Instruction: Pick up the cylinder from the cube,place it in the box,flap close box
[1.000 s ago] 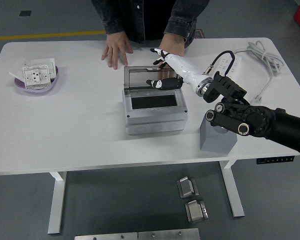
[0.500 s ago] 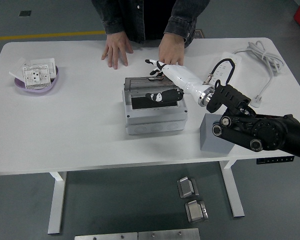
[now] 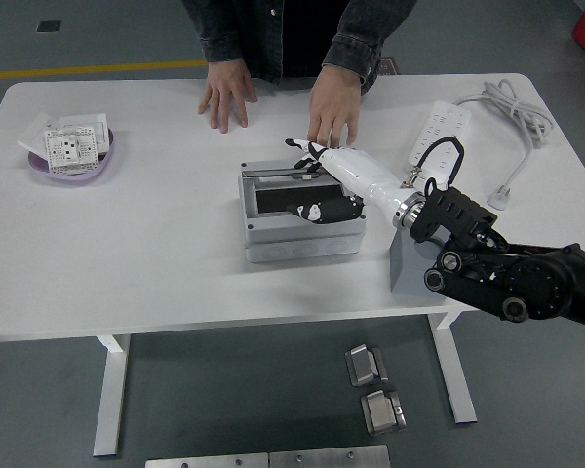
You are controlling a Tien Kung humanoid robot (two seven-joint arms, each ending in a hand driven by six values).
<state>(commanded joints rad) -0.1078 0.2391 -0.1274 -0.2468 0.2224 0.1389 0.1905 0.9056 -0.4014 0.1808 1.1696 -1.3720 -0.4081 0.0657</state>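
Pressing, seemingly, box (image 3: 300, 216) flap (image 3: 273, 174) down

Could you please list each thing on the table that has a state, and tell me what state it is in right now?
box: flap pushed part-way down, still about half open
right hand: open, tilted on edge, fingers behind the box flap
cube: upright, partly hidden by the arm
power strip: lying flat, cable loosely coiled
purple bowl: upright, holding white socket parts
person's hands: resting flat on the table

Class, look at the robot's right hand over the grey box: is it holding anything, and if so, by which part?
Nothing is gripped. The right hand is on its side, fingers behind the half-open lid of the grey box, pressing rather than grasping.
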